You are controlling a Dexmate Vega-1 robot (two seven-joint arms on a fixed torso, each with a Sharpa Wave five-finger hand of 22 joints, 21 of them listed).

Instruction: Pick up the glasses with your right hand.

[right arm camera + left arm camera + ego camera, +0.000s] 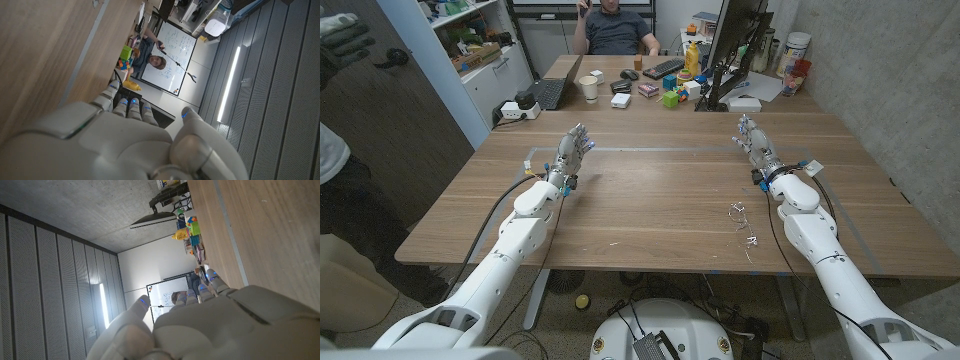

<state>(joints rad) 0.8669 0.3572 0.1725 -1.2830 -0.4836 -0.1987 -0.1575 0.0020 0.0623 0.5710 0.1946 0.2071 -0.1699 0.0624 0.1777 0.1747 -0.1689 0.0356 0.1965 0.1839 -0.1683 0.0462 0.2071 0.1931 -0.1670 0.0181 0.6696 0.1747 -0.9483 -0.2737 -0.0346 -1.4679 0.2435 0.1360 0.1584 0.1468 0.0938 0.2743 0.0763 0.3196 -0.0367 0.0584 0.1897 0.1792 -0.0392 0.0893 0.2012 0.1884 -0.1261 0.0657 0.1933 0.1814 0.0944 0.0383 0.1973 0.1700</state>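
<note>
Right robot hand [756, 146] stood right of centre in the head view, fingers reaching up-frame, slightly apart, with nothing in them. From the right wrist view its pale palm side took up the lower frame, fingers extended along the counter [45, 45]. The glasses [744, 228], a thin wire-like pair, lay on the counter [650, 200] lower right of centre in the head view, just left of the right forearm and well below the right robot hand, apart from it. The left robot hand [571, 155] stood left of centre in the head view, fingers apart and holding nothing; the left wrist view showed its palm side in the lower frame.

At the far end of the counter, upper middle of the head view, sat a laptop [552, 92], a white cup [590, 88], a keyboard [663, 68], coloured blocks [672, 96] and a monitor [738, 40]. A person [616, 26] sat behind them at the top edge. The right wrist view showed a whiteboard [170, 55] behind that person.
</note>
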